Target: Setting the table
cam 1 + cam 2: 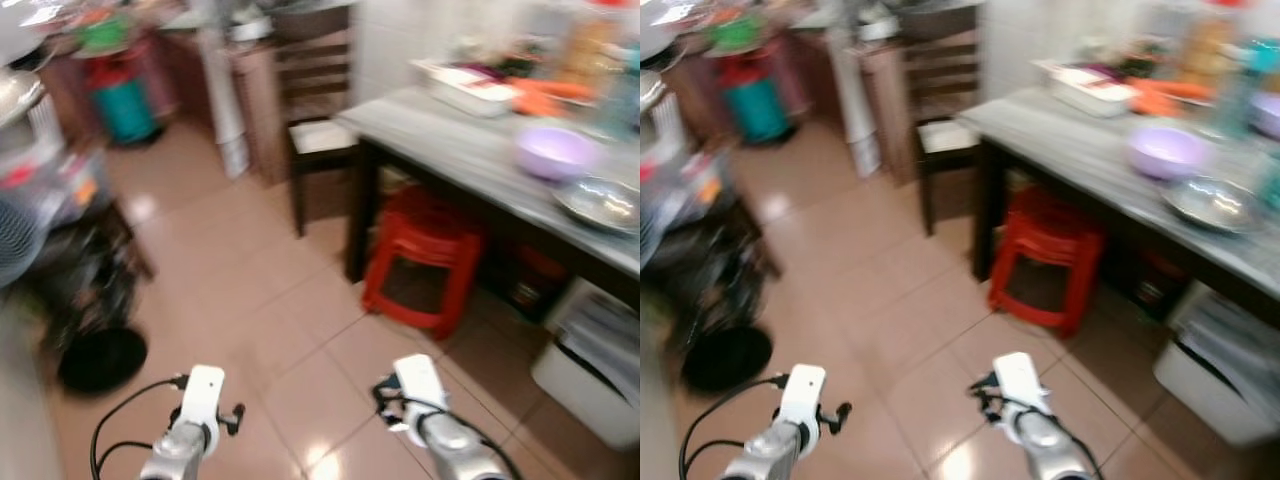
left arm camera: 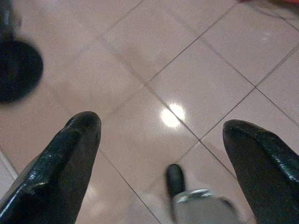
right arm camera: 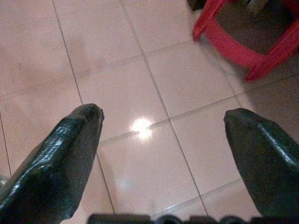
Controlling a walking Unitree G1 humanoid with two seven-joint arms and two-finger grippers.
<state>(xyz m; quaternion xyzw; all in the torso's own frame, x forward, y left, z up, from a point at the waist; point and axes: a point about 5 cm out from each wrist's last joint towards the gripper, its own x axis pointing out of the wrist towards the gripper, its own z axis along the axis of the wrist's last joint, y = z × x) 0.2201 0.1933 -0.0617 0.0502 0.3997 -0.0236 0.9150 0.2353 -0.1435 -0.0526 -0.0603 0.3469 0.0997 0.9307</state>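
Blurred head views, looking down across a pinkish tiled floor (image 1: 250,290) in a kitchen. On the right, a grey worktop (image 1: 450,150) on dark legs, running from the middle distance toward the near right. On it, a lilac bowl (image 1: 553,151) near the right end, a shallow metal dish (image 1: 603,203) just beside it on the near side, and a white tray (image 1: 468,88) toward the far end with something orange just right of it; farther things too smeared to name. Under the worktop, a red plastic stool (image 1: 420,255) on the floor, and to the near right a white box (image 1: 590,370). At the worktop's far left end, a dark wooden chair (image 1: 318,130) with a pale seat. Far left, a teal and red cylinder (image 1: 122,95); on the near left, a black round base (image 1: 100,358) on the tiles beneath dark, blurred clutter.

Both silver arms low at the near edge, hanging over bare floor, well apart from the worktop. Left hand (image 2: 161,135) with its two black fingers (image 2: 65,163) spread wide, nothing between them, tiles and a light glare below. Right hand (image 3: 163,135) likewise wide apart and holding nothing, fingers (image 3: 60,158) over tiles, with the red stool's legs just beyond.
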